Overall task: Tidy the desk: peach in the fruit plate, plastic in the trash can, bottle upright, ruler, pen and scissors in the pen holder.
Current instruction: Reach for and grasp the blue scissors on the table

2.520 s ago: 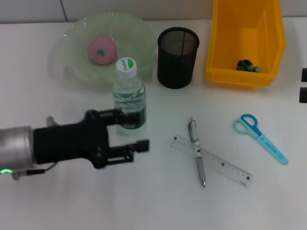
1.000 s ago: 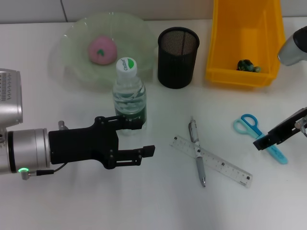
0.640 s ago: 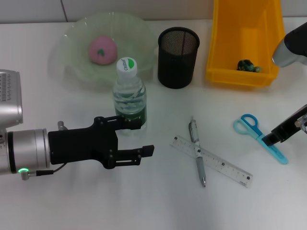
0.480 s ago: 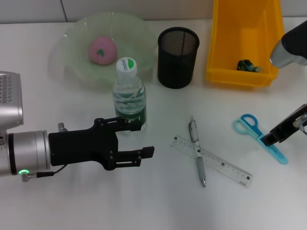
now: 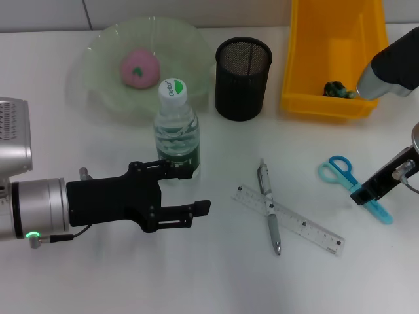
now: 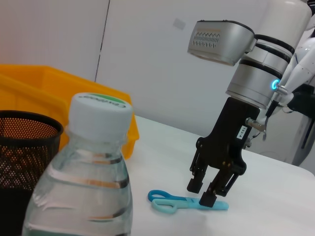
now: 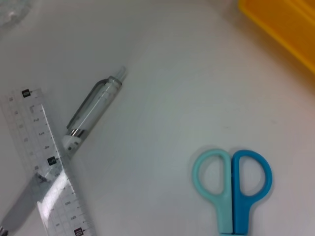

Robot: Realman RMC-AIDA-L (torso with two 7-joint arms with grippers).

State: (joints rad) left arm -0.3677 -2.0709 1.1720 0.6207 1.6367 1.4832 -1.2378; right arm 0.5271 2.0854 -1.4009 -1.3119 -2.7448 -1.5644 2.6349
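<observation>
Yellow trash can [image 5: 330, 62] holds something dark, probably plastic [image 5: 338, 89].

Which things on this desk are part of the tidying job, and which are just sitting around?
Part of the job:
peach in the fruit plate
bottle, upright
pen holder
yellow bin with plastic inside
pen
ruler
scissors

Just lying about:
nothing else on the desk

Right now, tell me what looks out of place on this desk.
The pen lies crossed with the ruler on the table, and the scissors lie flat near the right hand; the pen holder stands empty. The bottle is upright and the peach sits in the plate.
</observation>
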